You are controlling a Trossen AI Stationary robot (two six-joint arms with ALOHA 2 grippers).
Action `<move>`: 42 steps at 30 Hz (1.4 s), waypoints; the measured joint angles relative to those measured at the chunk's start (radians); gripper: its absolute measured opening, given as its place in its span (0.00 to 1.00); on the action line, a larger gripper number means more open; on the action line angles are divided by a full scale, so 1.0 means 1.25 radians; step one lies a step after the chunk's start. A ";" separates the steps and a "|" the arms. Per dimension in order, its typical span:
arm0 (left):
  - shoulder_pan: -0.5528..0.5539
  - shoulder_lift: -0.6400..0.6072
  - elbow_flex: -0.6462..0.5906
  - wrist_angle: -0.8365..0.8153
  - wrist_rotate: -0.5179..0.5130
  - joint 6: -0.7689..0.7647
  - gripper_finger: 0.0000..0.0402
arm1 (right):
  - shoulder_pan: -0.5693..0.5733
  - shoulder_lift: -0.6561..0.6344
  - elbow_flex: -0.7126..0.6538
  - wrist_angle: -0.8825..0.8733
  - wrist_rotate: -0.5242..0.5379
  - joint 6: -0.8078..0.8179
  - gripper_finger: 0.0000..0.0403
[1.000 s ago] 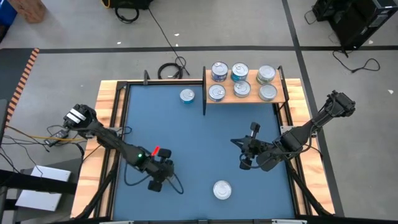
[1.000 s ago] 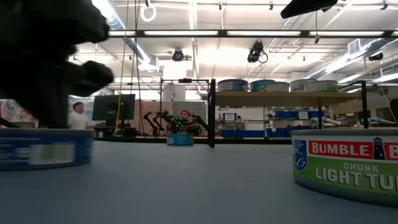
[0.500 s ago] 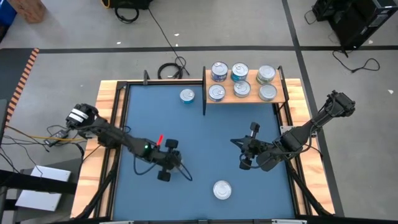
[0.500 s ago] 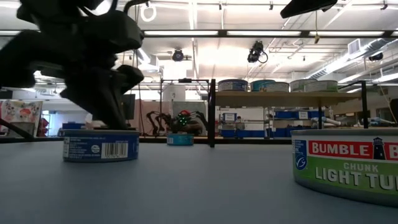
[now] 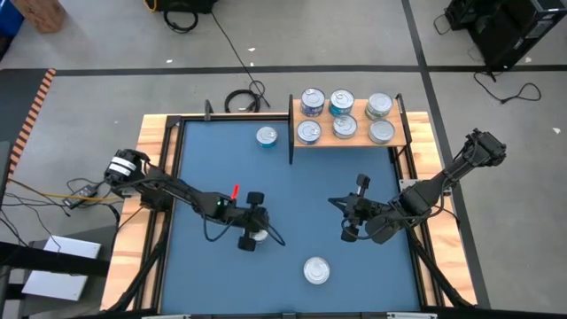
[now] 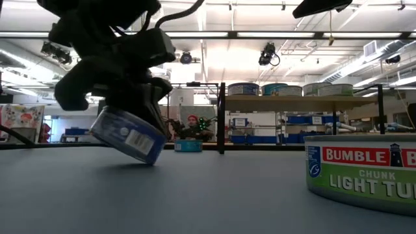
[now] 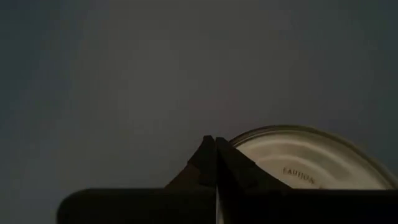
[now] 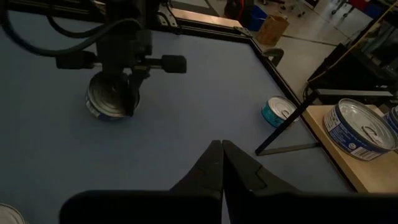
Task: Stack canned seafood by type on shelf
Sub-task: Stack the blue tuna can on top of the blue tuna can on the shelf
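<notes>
Left hand (image 5: pixel 252 229) hides most of tilted tin (image 6: pixel 128 134); fingertips pressed together

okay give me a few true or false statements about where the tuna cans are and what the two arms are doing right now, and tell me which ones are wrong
1. Six cans stand on the shelf. True.
2. The left gripper is open and well away from any can. False: its fingers are shut and it is at the blue-labelled can, which is tipped on its edge on the mat.
3. A teal can sits alone on the mat just left of the shelf. True.
4. The right gripper is holding a can. False: it is shut on nothing, above bare mat.
5. Another can lies near the front edge of the mat, free of both grippers. True.
</notes>
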 joint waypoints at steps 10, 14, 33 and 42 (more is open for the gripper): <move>0.034 0.007 0.031 0.017 0.007 0.067 0.00 | 0.000 0.000 0.000 0.004 0.000 0.000 0.03; 0.034 0.001 0.052 0.006 0.004 0.091 0.00 | 0.000 0.000 0.000 0.004 0.000 0.000 0.03; -0.004 -0.007 0.062 -0.114 0.095 0.062 0.00 | 0.000 0.000 0.000 0.019 -0.006 -0.013 0.03; 0.018 0.039 0.066 -0.029 0.101 0.078 0.00 | 0.000 0.000 0.000 0.034 -0.018 -0.027 0.04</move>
